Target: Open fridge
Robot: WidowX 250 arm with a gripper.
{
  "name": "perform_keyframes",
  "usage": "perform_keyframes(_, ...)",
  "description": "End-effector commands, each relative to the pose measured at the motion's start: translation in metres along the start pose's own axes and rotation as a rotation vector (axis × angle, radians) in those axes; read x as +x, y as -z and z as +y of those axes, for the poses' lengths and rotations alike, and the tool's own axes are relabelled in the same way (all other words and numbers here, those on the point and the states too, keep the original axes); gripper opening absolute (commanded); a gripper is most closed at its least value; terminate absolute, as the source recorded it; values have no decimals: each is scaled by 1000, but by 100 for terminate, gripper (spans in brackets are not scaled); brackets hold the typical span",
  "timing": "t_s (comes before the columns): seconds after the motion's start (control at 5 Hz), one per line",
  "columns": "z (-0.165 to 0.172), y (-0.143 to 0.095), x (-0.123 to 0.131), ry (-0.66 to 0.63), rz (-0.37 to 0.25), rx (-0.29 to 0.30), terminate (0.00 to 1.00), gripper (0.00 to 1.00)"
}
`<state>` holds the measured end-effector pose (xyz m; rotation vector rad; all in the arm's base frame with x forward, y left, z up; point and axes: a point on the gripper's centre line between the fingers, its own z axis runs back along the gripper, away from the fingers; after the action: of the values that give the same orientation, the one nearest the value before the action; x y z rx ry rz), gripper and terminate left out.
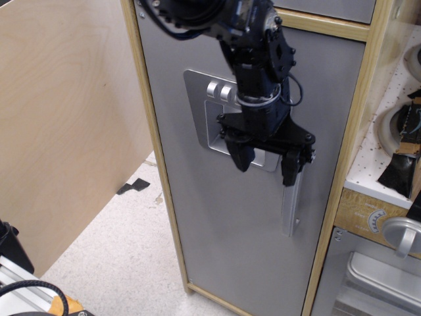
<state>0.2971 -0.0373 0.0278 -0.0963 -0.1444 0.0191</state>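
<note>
The fridge (pixel 223 230) is a tall wooden cabinet with a flat grey door, which stands closed. Its silver vertical bar handle (pixel 290 210) is on the door's right side; the upper part is hidden behind my gripper. A recessed silver dispenser panel (pixel 200 115) with buttons is partly covered by my arm. My black gripper (pixel 266 162) points down in front of the door with its jaws spread. The right finger (pixel 290 169) lies over the top of the handle; the left finger (pixel 241 155) is over the dispenser panel. It grips nothing.
A plywood wall (pixel 66 131) stands to the left of the fridge, with speckled floor (pixel 118 257) below. To the right are a white pegboard shelf (pixel 388 145) with dark objects and a silver oven (pixel 375 276) with a round knob (pixel 402 236).
</note>
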Motion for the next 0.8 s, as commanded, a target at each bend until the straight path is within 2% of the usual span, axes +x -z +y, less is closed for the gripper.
perform_keyframes(0.0, -16, 3, 36, -52, -220, 13, 0, 100)
perform_keyframes(0.4, -21, 22, 49, -27, -276, -30, 0, 100)
perform_keyframes(0.6, -17, 23, 48, -5, -282, -10, 0, 0)
